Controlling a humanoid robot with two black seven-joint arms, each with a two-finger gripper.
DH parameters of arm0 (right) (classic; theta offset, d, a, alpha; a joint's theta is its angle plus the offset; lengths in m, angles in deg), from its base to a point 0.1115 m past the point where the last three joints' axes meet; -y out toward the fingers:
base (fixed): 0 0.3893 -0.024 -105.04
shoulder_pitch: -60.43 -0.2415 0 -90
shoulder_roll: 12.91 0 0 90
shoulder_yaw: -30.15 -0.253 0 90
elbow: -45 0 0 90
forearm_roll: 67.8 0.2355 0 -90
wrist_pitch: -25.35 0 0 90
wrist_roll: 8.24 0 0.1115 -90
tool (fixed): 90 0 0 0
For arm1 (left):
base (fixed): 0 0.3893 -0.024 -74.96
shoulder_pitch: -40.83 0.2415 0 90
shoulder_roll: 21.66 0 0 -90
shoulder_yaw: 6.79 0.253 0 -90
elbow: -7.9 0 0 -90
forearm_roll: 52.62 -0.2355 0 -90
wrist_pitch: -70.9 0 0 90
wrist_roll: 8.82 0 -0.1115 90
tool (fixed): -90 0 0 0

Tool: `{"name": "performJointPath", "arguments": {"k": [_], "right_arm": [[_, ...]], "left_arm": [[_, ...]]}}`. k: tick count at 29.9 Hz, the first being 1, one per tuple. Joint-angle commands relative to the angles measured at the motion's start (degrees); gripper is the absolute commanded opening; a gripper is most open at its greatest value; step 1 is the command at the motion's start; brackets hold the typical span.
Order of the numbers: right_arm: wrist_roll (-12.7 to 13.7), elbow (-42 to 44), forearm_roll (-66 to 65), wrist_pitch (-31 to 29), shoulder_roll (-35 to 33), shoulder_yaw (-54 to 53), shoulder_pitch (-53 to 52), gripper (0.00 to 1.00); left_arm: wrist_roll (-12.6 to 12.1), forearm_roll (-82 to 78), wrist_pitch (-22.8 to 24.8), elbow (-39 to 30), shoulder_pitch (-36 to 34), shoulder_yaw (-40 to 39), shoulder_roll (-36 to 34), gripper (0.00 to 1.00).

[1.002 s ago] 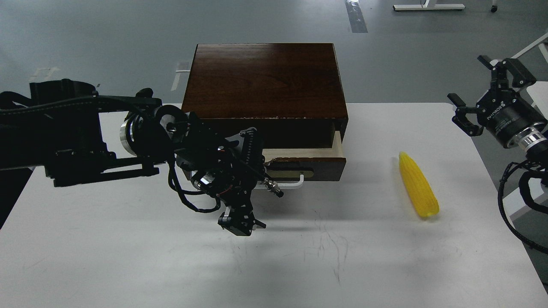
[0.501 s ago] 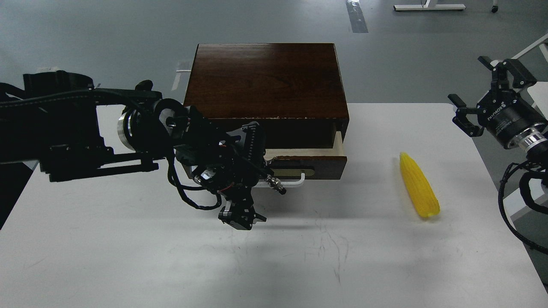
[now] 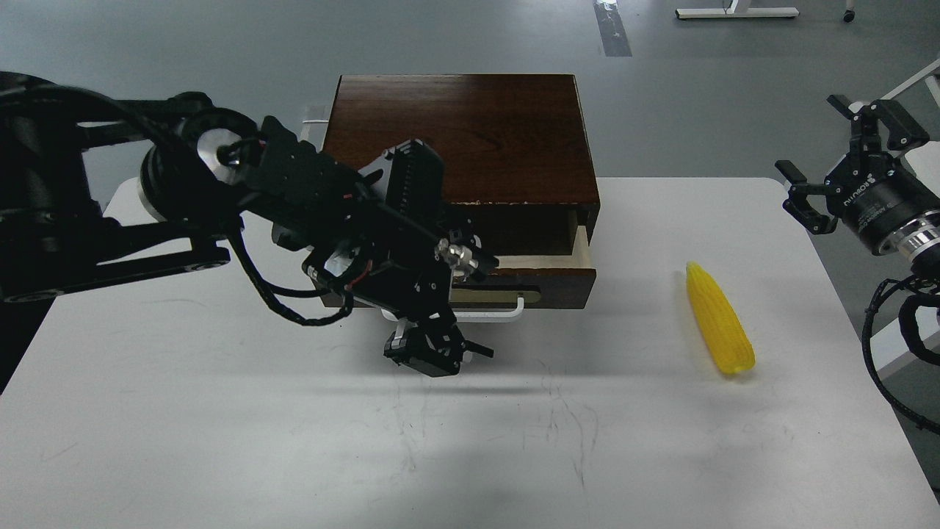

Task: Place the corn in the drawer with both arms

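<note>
One corn cob (image 3: 719, 319) is lying on the white table (image 3: 220, 441), well to the right of the wooden box (image 3: 455, 136), its pointed tip facing away from me and its blunt end toward me; nothing is touching it, and it is sitting exactly where it sat a second ago; the drawer (image 3: 543, 283) is standing only partly pulled out, a strip of pale inner side showing at its right end, its white bar handle (image 3: 507, 314) hanging clear below the brass-coloured plate. What is changing is on my left side: my left arm is rising, so that my left gripper (image 3: 433, 351), which was hanging lower and further left a second ago, is now hovering just in front of and slightly below the handle; I judge that the gap is wide enough for the cob, so I am lifting the gripper away from the handle to withdraw the arm. My left fingers are seen end-on and dark, bunched together, and I cannot tell whether they are parted or closed; they are gripping nothing that I can see and are not on the handle. My right gripper (image 3: 830, 184) is waiting off the table's right edge, well apart from the cob, its fingers (image 3: 808, 217) spread wide and empty, having barely shifted.
</note>
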Motion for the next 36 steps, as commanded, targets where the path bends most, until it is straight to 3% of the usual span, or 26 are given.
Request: {"name": "performJointPath", "arguments": {"k": [1, 6, 10, 14, 18, 29, 36], "right_arm": [[0.0, 0.0, -0.08, -0.09, -0.3, 0.1, 0.0, 1.0], [0.0, 0.0, -0.35, -0.18, -0.39, 0.71, 0.0, 1.0], [0.0, -0.09, -0.87, -0.27, -0.48, 1.07, 0.0, 1.0], [0.0, -1.58, -4.73, -0.35, -1.88, 1.07, 0.0, 1.0], [0.0, -4.83, -14.29, -0.27, -4.16, 1.07, 0.0, 1.0], [0.0, -7.91, -35.74, -0.35, -10.14, 1.24, -0.18, 1.0], [0.0, -8.35, -55.85, -0.35, -13.48, 3.08, -0.53, 1.0]], "left_arm": [[0.01, 19.92, 0.01, 3.18, 0.59, -4.67, -1.86, 0.98], [0.01, 50.78, 0.01, 11.26, 1.91, -6.96, -5.11, 0.98], [0.01, 67.59, -0.22, 15.66, 6.47, -7.14, -7.92, 0.98], [0.01, 77.99, -5.57, 18.92, 10.08, -7.14, -10.39, 0.98], [0.01, 92.82, -5.4, 28.05, 16.22, -7.23, -11.54, 0.98], [0.01, 107.18, -3.04, 33.34, 28.79, -7.49, -12.51, 0.98], [-4.43, 108.86, 0.01, 37.2, 36.88, -15.56, -9.34, 0.98]]}}
